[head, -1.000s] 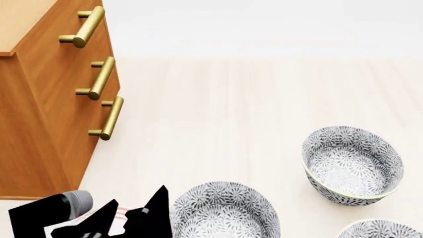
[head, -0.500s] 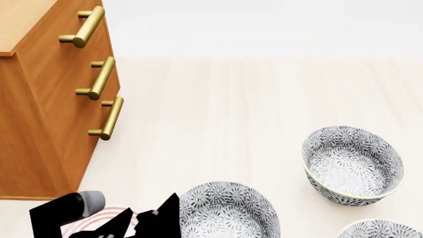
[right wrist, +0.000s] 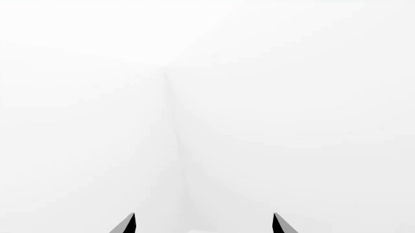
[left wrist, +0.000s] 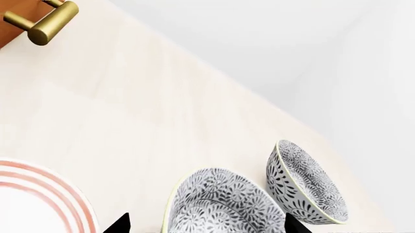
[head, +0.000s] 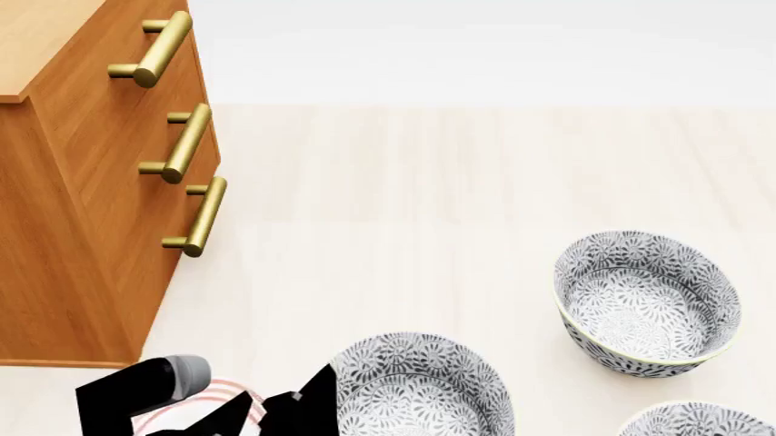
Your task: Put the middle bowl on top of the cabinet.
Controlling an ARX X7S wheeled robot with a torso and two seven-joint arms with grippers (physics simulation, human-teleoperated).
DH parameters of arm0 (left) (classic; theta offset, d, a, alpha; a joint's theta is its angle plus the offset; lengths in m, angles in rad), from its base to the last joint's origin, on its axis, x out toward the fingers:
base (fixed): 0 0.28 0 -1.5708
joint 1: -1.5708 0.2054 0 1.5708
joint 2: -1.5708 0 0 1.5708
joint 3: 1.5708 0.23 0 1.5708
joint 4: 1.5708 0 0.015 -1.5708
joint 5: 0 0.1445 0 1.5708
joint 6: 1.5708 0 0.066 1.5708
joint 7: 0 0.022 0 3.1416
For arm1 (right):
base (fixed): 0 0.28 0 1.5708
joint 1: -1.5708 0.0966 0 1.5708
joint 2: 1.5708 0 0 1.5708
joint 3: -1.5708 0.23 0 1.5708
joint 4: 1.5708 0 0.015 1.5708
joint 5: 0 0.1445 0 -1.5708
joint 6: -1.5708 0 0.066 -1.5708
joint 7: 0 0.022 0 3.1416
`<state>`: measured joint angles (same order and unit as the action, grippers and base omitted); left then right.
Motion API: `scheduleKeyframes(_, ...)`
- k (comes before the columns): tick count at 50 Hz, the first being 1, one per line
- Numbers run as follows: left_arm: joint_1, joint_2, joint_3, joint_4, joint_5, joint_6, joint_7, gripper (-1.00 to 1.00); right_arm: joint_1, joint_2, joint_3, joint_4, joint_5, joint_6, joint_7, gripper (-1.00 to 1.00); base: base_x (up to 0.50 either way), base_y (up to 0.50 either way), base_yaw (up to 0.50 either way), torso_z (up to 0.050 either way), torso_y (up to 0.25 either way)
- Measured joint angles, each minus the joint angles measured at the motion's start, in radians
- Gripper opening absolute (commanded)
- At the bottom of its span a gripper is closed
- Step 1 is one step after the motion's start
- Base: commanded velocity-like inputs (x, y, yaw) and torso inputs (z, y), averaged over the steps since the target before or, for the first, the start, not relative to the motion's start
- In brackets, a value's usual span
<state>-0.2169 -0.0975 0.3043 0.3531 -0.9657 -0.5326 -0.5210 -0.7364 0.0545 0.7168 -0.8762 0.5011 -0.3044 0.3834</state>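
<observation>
the left claw (left wrist: 206,227) has its tips apart, one on each side of the middle bowl (left wrist: 220,204), which sits on the counter (head: 401,191) just ahead of it. a second bowl (left wrist: 304,189) lies beyond that, the plate (left wrist: 36,199) to the claw's other side, the cabinet (head: 85,182) farther off. the right claw (right wrist: 203,224) is also spread, facing blank white.

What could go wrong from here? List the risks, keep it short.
1. The open left claw is lined up on the nearest bowl. With three look-alikes, that may not be the middle one.
2. The plate lies right beside that bowl, so a finger could catch it.
3. The cabinet stands tall. The lifted bowl might knock its handles on the way up.
</observation>
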Motion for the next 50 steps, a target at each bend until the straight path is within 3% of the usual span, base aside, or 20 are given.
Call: scheduleKeyframes(50, -0.024, -0.025, 0.066, -0.179, -0.049, 0.069, 0.057, 1.00, -0.013, -0.016, 0.014, -0.013, 0.007, -0.016, -0.013, 1.00, 0.00, 0.00, 0.00, 0.000, 0.000)
